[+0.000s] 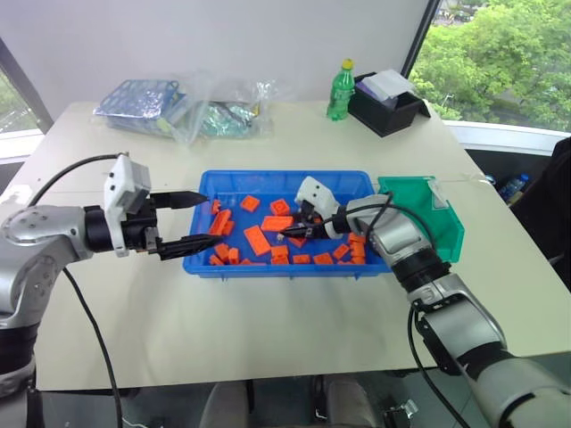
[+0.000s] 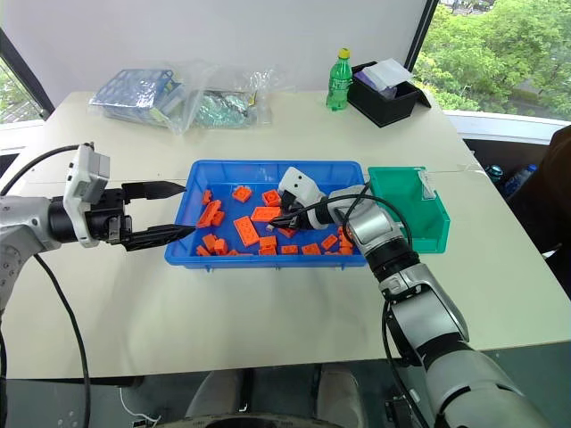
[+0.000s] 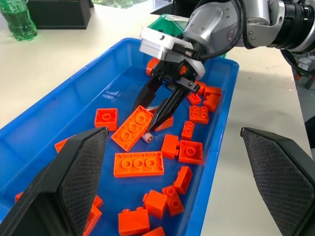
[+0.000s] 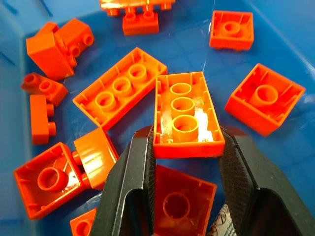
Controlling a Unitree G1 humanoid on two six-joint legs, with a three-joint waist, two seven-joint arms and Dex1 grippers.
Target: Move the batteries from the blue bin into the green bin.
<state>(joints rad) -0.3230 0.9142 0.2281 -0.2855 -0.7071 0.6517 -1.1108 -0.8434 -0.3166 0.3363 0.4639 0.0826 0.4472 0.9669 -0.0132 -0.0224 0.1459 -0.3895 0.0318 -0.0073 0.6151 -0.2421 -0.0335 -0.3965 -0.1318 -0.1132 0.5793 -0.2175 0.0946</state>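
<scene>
One battery [image 3: 146, 138] is lying on the floor of the blue bin [image 1: 285, 176], just beside a long orange brick [image 3: 132, 128], near the tips of the right gripper [image 3: 158, 118]. It is showing only its small round end and a bit of its printed side, so the rest of it is hard to make out. I cannot find other batteries among the many orange bricks.

The right gripper is reaching down into the bin. In its wrist view the two fingers are standing at both sides of an upturned orange brick [image 4: 188, 114], and whether they are really squeezing it I cannot tell.

The left gripper [image 1: 192, 220] is hovering at the bin's left end with fingers spread wide, holding nothing.

The green bin [image 1: 419, 214] is touching the blue bin's right end, partly covered by the right arm.
</scene>
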